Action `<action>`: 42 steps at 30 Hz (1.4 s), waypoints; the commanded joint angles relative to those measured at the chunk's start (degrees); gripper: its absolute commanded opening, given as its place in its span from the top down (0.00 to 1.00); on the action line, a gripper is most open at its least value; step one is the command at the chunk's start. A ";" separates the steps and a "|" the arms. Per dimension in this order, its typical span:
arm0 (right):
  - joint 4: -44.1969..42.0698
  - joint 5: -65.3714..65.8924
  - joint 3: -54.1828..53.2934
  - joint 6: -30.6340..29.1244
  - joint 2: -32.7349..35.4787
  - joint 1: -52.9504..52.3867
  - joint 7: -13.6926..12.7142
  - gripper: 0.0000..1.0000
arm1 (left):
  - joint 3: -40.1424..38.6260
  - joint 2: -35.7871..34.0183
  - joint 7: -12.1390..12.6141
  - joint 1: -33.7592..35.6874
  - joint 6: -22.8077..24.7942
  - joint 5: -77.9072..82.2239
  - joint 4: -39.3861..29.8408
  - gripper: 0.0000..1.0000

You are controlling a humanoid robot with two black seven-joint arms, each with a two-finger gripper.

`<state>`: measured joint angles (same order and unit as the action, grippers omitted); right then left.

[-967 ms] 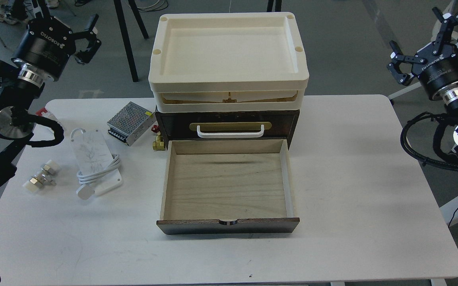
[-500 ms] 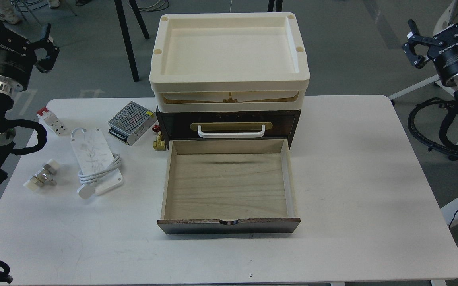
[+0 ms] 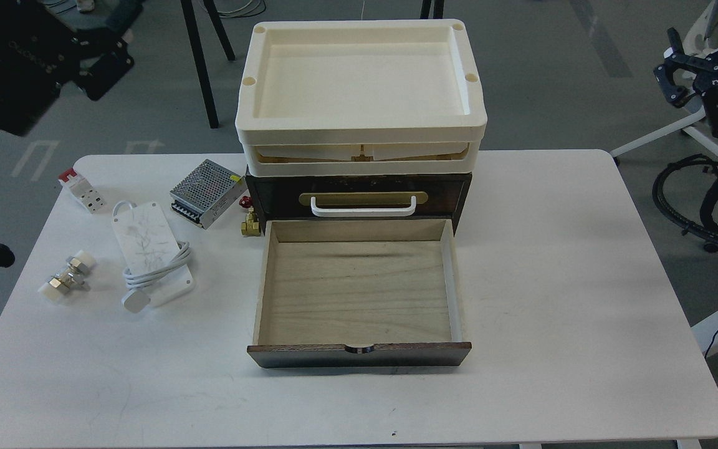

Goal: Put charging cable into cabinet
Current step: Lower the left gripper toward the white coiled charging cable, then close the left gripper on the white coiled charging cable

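Observation:
The charging cable (image 3: 144, 239) lies flat on the white table (image 3: 583, 280), left of the cabinet, with its cord wound around it and its plug (image 3: 136, 301) at the near end. The cabinet (image 3: 359, 187) stands at the table's middle back. Its lower drawer (image 3: 359, 293) is pulled fully out and is empty; the upper drawer with the white handle (image 3: 362, 206) is closed. My left gripper (image 3: 106, 65) is a dark blur at the top left, high and off the table. My right gripper (image 3: 674, 65) is at the far right, off the table, its fingers spread and empty.
Two stacked cream trays (image 3: 359, 81) sit on the cabinet. A silver perforated power-supply box (image 3: 204, 192), a brass fitting (image 3: 248, 224), a red and white block (image 3: 78, 188) and metal fittings (image 3: 66, 277) lie around the cable.

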<state>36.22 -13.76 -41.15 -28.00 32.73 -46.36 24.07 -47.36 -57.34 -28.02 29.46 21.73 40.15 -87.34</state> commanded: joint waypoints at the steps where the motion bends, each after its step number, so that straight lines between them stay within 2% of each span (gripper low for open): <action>1: 0.08 -0.12 -0.16 0.00 0.75 1.89 0.01 0.00 | 6.56 -5.66 0.02 -6.16 -14.13 45.38 -3.71 0.00; 4: 0.17 -0.12 -0.16 0.00 1.10 3.29 0.01 0.00 | 13.59 -8.05 0.02 -7.40 -23.90 64.83 0.39 0.01; 8: 0.35 -0.04 0.10 0.00 1.28 4.18 0.01 0.00 | 18.18 -4.29 0.02 -7.23 -28.67 74.97 15.84 0.01; 10: 0.35 -0.04 0.19 0.00 1.45 4.18 0.01 0.00 | 19.06 0.28 0.02 -6.52 -29.55 78.92 22.71 0.01; 12: 0.35 -0.04 0.19 0.00 1.54 4.18 0.01 0.00 | 19.15 3.45 0.02 -6.26 -30.60 82.79 25.72 0.02; 16: 0.35 0.05 0.28 0.00 1.89 4.18 0.01 0.00 | 19.15 6.27 0.02 -5.99 -30.87 84.85 26.61 0.02; 24: 0.26 0.05 0.28 0.00 1.81 4.53 0.01 0.00 | 20.11 11.28 0.02 -3.18 -30.96 84.85 34.07 0.04; 28: 0.26 0.05 0.28 0.00 1.81 4.62 0.01 0.00 | 23.01 13.74 0.02 -0.81 -30.96 84.85 35.92 0.12; 33: 0.26 0.05 0.10 0.00 1.89 4.62 0.10 0.00 | 24.33 17.87 0.02 0.86 -31.13 84.85 42.15 0.15; 38: 0.17 0.05 0.01 0.00 2.07 4.70 0.10 0.00 | 26.62 20.69 0.02 2.09 -34.03 84.85 48.66 0.30; 42: 0.26 0.05 0.01 0.00 2.16 4.97 0.10 0.00 | 29.16 22.10 0.02 3.41 -37.10 84.85 53.75 0.33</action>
<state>36.42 -13.70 -41.13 -28.00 34.85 -41.50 24.17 -20.04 -36.21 -28.00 32.13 -13.21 125.00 -37.20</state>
